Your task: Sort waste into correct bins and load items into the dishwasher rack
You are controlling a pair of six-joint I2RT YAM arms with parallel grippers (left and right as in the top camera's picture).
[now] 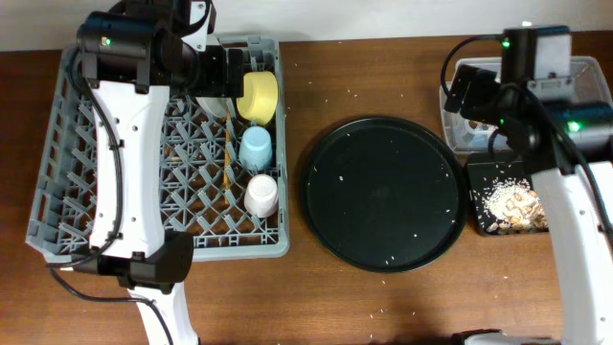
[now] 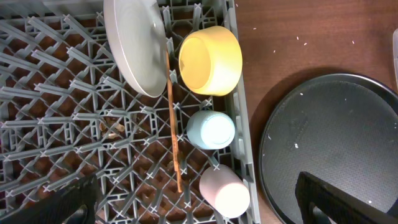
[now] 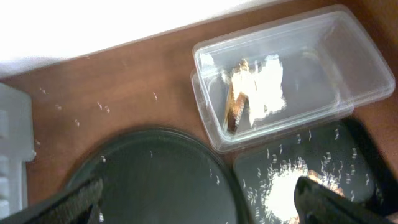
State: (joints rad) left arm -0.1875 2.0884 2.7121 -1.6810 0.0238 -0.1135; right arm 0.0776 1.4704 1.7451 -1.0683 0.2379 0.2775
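The grey dishwasher rack (image 1: 57, 144) holds the pale grey plate (image 2: 134, 43) on edge, the yellow bowl (image 2: 210, 59), blue cup (image 2: 211, 129), pink cup (image 2: 225, 191) and wooden chopsticks (image 2: 173, 124). My left gripper (image 2: 193, 186) hangs open and empty above them. The clear tub (image 3: 364, 62) holds the white napkin (image 3: 267, 87) and brown-gold wrapper (image 3: 236, 102). The black rectangular tray (image 3: 348, 146) next to it holds rice and food scraps (image 1: 508, 201). My right gripper (image 3: 196, 199) is open and empty above the left edge of the bins.
The large round black tray (image 1: 383, 192) lies between the rack and the bins, with a few rice grains on it. Loose grains dot the brown table (image 1: 316, 77) round it. The right arm hides part of the tub from overhead.
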